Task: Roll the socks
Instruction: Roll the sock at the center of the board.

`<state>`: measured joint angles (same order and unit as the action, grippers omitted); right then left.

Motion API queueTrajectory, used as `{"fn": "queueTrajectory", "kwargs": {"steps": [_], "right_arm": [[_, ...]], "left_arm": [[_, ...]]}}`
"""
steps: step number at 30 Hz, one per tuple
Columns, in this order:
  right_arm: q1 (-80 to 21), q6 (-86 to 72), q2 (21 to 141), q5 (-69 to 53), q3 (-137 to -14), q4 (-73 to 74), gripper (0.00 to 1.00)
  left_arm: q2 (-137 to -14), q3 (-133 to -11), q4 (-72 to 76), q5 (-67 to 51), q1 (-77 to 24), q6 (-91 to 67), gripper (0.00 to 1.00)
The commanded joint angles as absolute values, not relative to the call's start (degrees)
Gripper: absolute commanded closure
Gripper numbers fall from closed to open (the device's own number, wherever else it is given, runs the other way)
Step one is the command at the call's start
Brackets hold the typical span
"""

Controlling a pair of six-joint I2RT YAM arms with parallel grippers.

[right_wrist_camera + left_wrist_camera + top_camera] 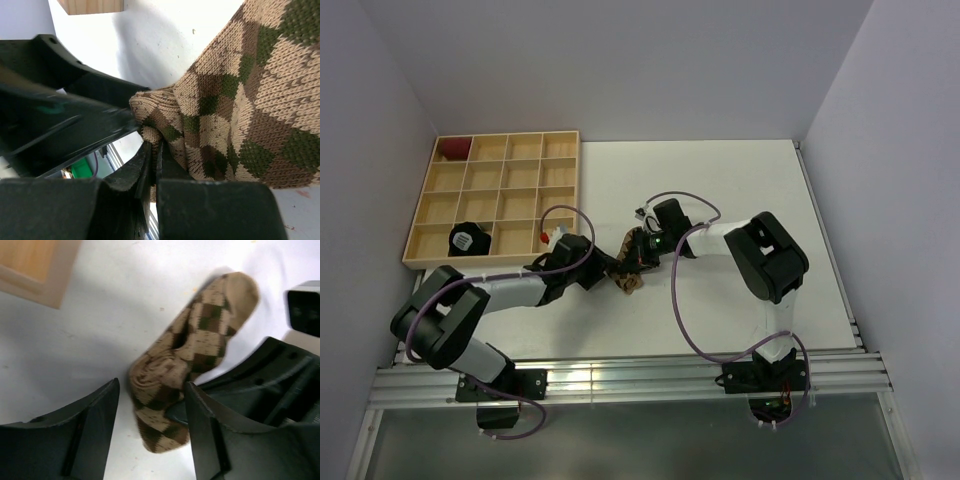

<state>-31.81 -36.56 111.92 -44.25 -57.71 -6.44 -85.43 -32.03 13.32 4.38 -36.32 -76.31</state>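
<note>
My right gripper (pixel 155 152) pinches the tan argyle sock (pixel 235 100), crowding my left gripper (pixel 151 385), spread wide astride its roll, near the wooden tray (pixel 420 200).

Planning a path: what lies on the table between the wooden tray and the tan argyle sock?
Nothing: the left wrist view shows bare white table between the wooden tray and the tan argyle sock.

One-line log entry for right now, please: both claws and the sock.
tan argyle sock: partly rolled, on table | left claw: open, straddling its rolled end | right claw: shut on sock
</note>
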Motion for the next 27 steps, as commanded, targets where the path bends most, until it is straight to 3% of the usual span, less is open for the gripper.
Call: {"fn": "queueTrajectory", "kwargs": {"steps": [1,8,10,13,15,16,22,27], "right_arm": [[-31.82,-35.24,115.05,-37.0,-55.55,-3.16,1.0],[-32.08,-33.67,114.08,-35.95,-55.63,-3.69,1.0],[-32.43,-31.83,112.68,-34.9,-55.55,-3.43,1.0],[-33.57,-28.92,108.73,-31.56,-54.93,-3.52,0.96],[-35.15,-26.9,106.01,-29.02,-55.28,-1.68,0.9],[-35.68,-25.24,105.13,-26.92,-55.46,-1.23,0.81],[-37.53,-20.32,94.33,-18.65,-51.42,-3.86,0.51],[-41.12,-11.62,83.08,-5.66,-44.66,-8.86,0.39]], "left_arm": [[-87.88,-32.87,15.2,4.4,-36.39,-77.96,0.41],[-90.7,-33.57,10.9,4.83,-36.47,-78.4,0.54],[-91.93,-34.97,7.49,5.18,-36.47,-78.22,0.67],[-93.77,-37.61,4.23,5.63,-36.65,-77.7,0.74],[-94.48,-38.23,3.52,4.93,-36.65,-77.52,0.75],[-94.92,-38.32,3.25,4.83,-36.65,-77.52,0.76],[-94.83,-41.74,-2.37,7.29,-36.74,-75.24,0.78],[-95.27,-45.61,-7.19,7.82,-36.74,-72.08,0.77]]}}
